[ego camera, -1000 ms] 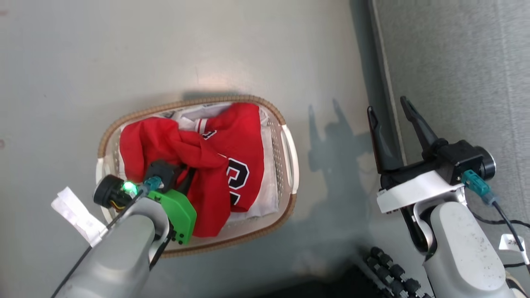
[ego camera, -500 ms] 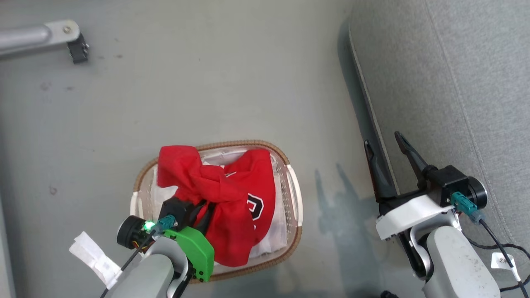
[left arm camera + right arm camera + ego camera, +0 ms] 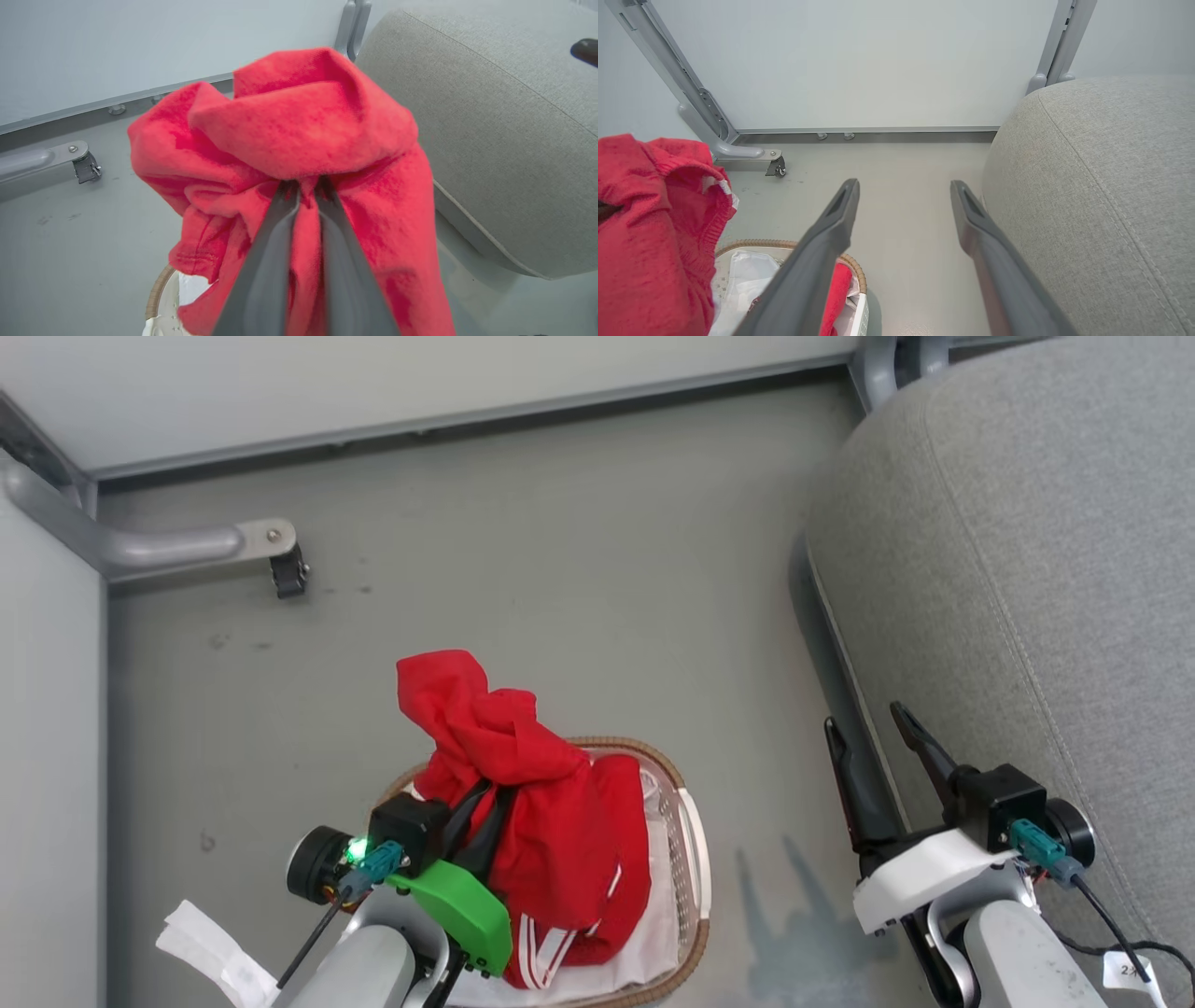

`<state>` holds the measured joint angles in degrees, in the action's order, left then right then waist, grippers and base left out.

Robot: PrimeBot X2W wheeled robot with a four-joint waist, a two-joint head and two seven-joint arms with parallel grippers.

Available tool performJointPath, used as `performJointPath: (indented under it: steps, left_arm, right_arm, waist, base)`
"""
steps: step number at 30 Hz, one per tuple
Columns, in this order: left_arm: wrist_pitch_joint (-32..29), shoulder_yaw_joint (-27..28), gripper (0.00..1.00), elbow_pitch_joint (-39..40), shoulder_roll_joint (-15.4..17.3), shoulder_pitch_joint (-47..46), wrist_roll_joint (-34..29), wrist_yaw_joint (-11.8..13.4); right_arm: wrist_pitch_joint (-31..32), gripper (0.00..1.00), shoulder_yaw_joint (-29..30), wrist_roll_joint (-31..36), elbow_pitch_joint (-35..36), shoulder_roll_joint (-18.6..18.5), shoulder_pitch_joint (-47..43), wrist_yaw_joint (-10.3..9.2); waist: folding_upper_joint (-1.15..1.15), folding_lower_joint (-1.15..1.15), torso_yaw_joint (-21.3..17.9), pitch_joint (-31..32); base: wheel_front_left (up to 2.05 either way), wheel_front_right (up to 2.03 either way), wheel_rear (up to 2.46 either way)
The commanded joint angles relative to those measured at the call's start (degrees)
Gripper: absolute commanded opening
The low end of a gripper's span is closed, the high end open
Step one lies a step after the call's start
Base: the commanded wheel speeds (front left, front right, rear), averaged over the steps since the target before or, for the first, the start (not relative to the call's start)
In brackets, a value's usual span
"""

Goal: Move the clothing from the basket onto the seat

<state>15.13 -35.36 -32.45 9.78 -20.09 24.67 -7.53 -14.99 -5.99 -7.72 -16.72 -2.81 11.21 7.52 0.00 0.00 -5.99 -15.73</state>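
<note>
Red clothing (image 3: 523, 803) hangs bunched from my left gripper (image 3: 481, 807), which is shut on a fold of it above the basket (image 3: 693, 859). In the left wrist view the two fingers pinch the red clothing (image 3: 299, 140) close together. The garment's lower end with white stripes still drapes into the basket over the white liner. More red cloth (image 3: 836, 289) lies in the basket (image 3: 784, 243) in the right wrist view. My right gripper (image 3: 873, 733) stands open and empty beside the grey seat (image 3: 1027, 569), its fingers (image 3: 831, 224) spread apart over the floor.
A metal frame leg with a caster (image 3: 285, 574) stands on the floor at the back left, below a pale wall panel. Another frame post (image 3: 887, 359) rises behind the seat. Bare grey floor (image 3: 607, 616) lies between basket and seat.
The head camera has tilted up, bringing the wall and frame into view. My left gripper has lifted the red clothing higher out of the basket. The right gripper has stayed open.
</note>
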Motion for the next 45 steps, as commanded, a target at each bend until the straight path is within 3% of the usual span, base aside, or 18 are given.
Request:
performJointPath:
  steps: [1, 16, 22, 31, 40, 42, 45]
  left_arm:
    - [0.03, 0.66, 0.00, 1.34, -0.32, 1.33, -0.52, 0.08]
    - [0.02, 3.58, 0.00, 13.12, -3.09, 3.11, -3.49, 0.08]
    - [0.02, 3.96, 0.00, 16.11, -3.86, 3.76, -5.09, 0.08]
    - [0.02, 3.19, 0.00, 16.83, -4.58, 3.75, -5.69, 0.09]
    - [0.02, 0.74, 0.00, 17.70, -5.16, 3.03, -4.69, 0.08]
    - [0.03, -0.08, 0.00, 18.16, -5.14, 2.85, -4.61, 0.08]
    - [0.02, -0.60, 0.00, 18.34, -4.90, 2.90, -4.23, 0.08]
  right_arm:
    - [-0.29, 1.00, 0.14, -0.41, -0.29, -0.20, -1.07, -0.06]
    - [-0.29, 1.00, 0.18, -1.64, -1.56, -0.19, -5.40, -0.06]
    - [-0.29, 1.00, -7.06, -0.31, 2.08, -0.18, -5.10, -0.05]
    - [-0.29, 1.00, -20.17, -3.55, 10.62, -1.44, -0.87, -0.07]
    - [-0.28, 1.00, -22.57, -2.44, 3.50, -0.60, 4.03, -0.07]
    - [-0.28, 0.00, -23.37, -3.44, 1.73, -0.41, 5.08, -0.07]
    - [-0.29, 0.00, -22.92, -4.42, 0.68, -0.31, 5.72, -0.07]
  waist:
    - [0.00, 0.00, 1.21, 3.66]
    - [0.00, 0.00, 1.47, 10.25]
    - [0.00, 0.00, 1.95, 11.18]
    - [0.00, 0.00, 2.81, 10.60]
    - [0.00, 0.00, 4.34, 9.93]
    - [0.00, 0.00, 4.80, 9.82]
    - [0.00, 0.00, 5.14, 9.63]
  base:
    - [0.00, 0.00, 0.00]
    - [0.00, 0.00, 0.00]
    - [0.00, 0.00, 0.00]
    - [0.00, 0.00, 0.00]
    - [0.00, 0.00, 0.00]
    - [0.00, 0.00, 0.00]
    - [0.00, 0.00, 0.00]
